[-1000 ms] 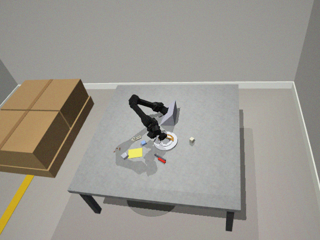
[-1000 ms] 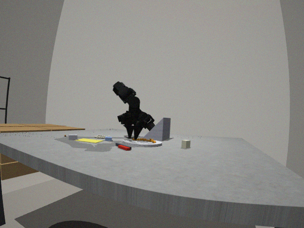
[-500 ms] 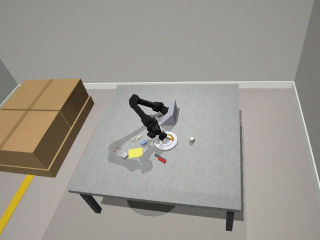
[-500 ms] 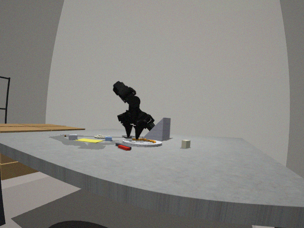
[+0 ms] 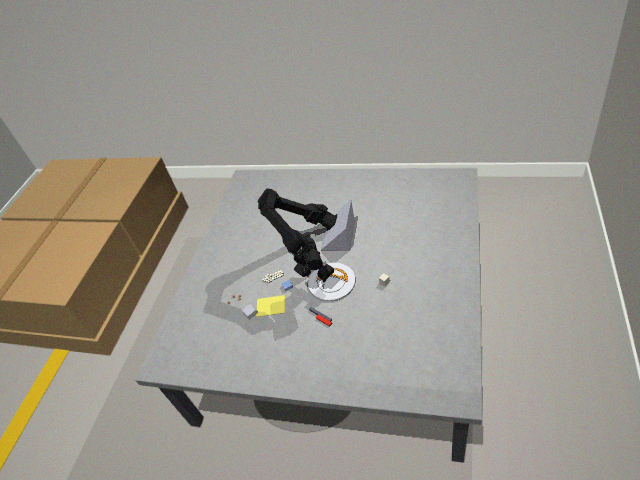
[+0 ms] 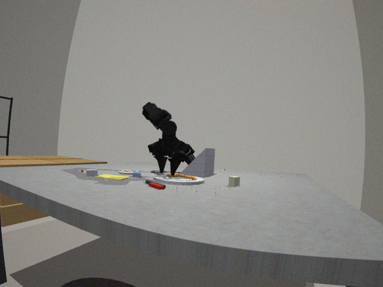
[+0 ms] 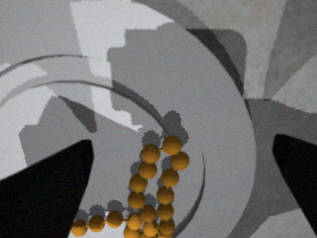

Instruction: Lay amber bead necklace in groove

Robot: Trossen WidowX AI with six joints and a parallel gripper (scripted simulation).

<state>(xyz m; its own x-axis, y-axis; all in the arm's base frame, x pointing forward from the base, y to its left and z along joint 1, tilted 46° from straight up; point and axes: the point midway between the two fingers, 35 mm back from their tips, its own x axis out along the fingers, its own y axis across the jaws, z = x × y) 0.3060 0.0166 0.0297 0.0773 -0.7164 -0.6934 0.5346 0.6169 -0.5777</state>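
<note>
claw [image 7: 180, 174]: wide open, empty, low over board | necklace [image 7: 149, 198]: lies between the spread fingers, touching neither, doubled in a loop | board [image 5: 345, 290]: necklace on it, at the groove | wedge [image 5: 341, 227]: just behind board

Plain grey walls [image 5: 310, 77] with a white baseboard [image 5: 532, 169]. Beige-grey floor [image 5: 547, 310] crossed by 1 yellow stripe [image 5: 31, 400]. Grey table [image 5: 413, 361] on dark legs [image 5: 180, 405]. Stacked brown cardboard boxes [image 5: 72, 242] at left. Hard, directional light; distinct shadows.
</note>
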